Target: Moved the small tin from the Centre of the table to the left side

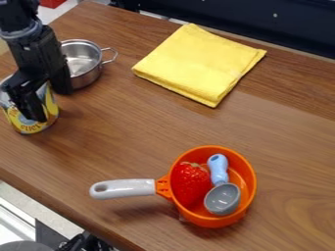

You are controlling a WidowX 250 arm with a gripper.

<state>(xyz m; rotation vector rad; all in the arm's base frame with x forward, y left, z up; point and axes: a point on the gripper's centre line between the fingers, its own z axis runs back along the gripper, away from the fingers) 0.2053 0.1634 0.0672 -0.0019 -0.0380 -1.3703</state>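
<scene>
Hanging over the camera view's left side, near ten o'clock, the black tool [52,106] is at the yellow-labelled tin [30,128]; whether it pinches it or is spread around it, I can't tell. The tin stands at nine o'clock on the tabletop [140,135], near the steel pot [82,61]. At five o'clock, an orange pan [247,169] holds a strawberry [190,184] and a scoop [222,198].

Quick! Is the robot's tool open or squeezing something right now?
Tool: at the yellow tin can; whether it's open or gripping the can, I can't tell.
</scene>
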